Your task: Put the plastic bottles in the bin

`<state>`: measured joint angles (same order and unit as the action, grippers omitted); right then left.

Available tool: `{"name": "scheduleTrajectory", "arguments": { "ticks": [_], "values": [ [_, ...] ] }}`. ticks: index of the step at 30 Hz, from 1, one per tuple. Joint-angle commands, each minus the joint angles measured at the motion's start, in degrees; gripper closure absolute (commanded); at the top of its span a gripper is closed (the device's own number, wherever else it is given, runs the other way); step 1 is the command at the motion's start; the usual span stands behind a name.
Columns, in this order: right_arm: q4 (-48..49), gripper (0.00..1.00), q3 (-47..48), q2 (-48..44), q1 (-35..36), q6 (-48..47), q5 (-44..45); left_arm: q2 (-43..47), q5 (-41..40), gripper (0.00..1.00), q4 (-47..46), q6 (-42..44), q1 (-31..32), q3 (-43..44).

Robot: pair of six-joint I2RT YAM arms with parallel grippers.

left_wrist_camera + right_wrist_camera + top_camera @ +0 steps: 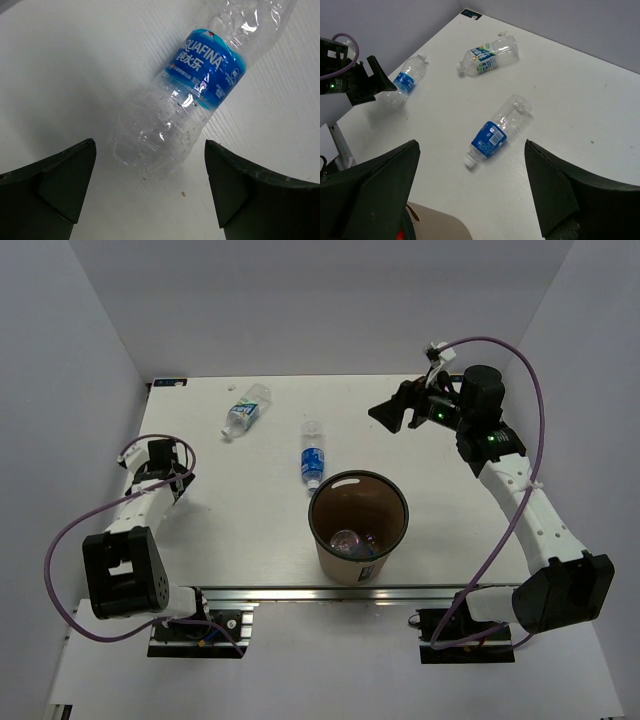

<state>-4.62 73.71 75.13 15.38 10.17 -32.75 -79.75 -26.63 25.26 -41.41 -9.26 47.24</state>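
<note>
On the white tabletop (220, 530), near-edge centre, the brown bin (345, 568) stands upright with a clear bottle (348, 540) lying inside. Right claw (390, 415) hangs above the far right side, jaws apart, empty. Left claw (150, 147) sits at the left edge, jaws apart; the base of an Aquafina bottle (200, 85) lies flat between its fingers, with a gap on each side. Blue-label bottle (312, 455) lies just beyond the bin, cap toward it. Far bottle (247, 410) lies well apart from the bin, toward the far left.

You have three bottles (405, 80) (489, 55) (497, 127) on the table (450, 520), at least one more in the one bin (358, 474) at six o'clock.
</note>
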Motion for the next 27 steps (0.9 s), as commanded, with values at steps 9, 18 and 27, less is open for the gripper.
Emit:
{"name": "scheduleTrajectory", "arguments": {
  "ticks": [9,18,27],
  "values": [
    [2.0,0.11,-2.0,-1.8,-1.8,0.3,-4.2,-6.3,2.4,0.03,-4.9,2.5,-0.3,0.8],
    [3.7,0.11,-4.5,-4.8,-2.6,0.7,-4.9,-8.7,11.6,0.62,-6.2,3.3,-0.2,3.9],
    [6.4,0.11,-7.7,-7.8,-2.7,1.5,-6.9,7.8,38.6,0.76,-16.2,9.7,5.9,6.7]
  ]
}}
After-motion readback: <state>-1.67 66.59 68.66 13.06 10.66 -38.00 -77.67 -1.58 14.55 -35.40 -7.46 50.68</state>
